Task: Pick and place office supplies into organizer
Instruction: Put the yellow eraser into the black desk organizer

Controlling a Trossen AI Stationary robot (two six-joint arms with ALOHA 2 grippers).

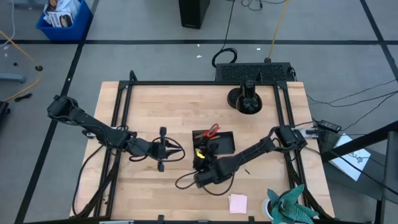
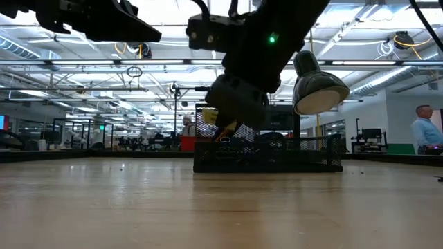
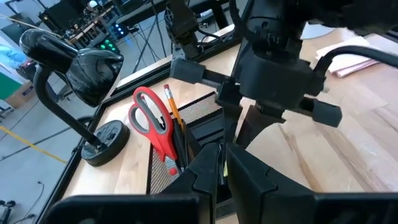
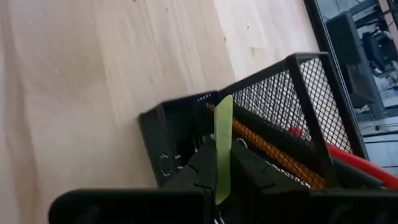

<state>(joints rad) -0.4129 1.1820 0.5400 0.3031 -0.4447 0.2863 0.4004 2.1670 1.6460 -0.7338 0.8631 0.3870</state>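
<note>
The black mesh organizer (image 1: 219, 144) stands mid-table with red-handled scissors (image 3: 151, 121) and an orange pencil (image 3: 171, 106) upright in it. My right gripper (image 4: 222, 171) hovers at the organizer's near left end, over its low compartment (image 4: 177, 140), shut on a thin yellow-green piece (image 4: 223, 134). In the low view this gripper (image 2: 232, 111) hangs in front of the organizer (image 2: 277, 155). My left gripper (image 3: 222, 171) waits to the organizer's left, above the table, its fingers together with only a slit between them. A pink sticky-note pad (image 1: 238, 203) lies flat near the front edge. My right gripper pinches the yellow-green piece between its two fingers by the end nearest them (image 4: 222, 163). The rest of the piece sticks out past the fingertips, edge-on. The fingers slant down from the table's near side. The piece is lifted clear, over the organizer's low compartment.
A black desk lamp (image 1: 245, 99) on a round base stands at the back, right of centre. A teal-green plant stands at the front right corner. Cables loop on the table by both arms (image 1: 186, 183). Bare wood stretches along the front left.
</note>
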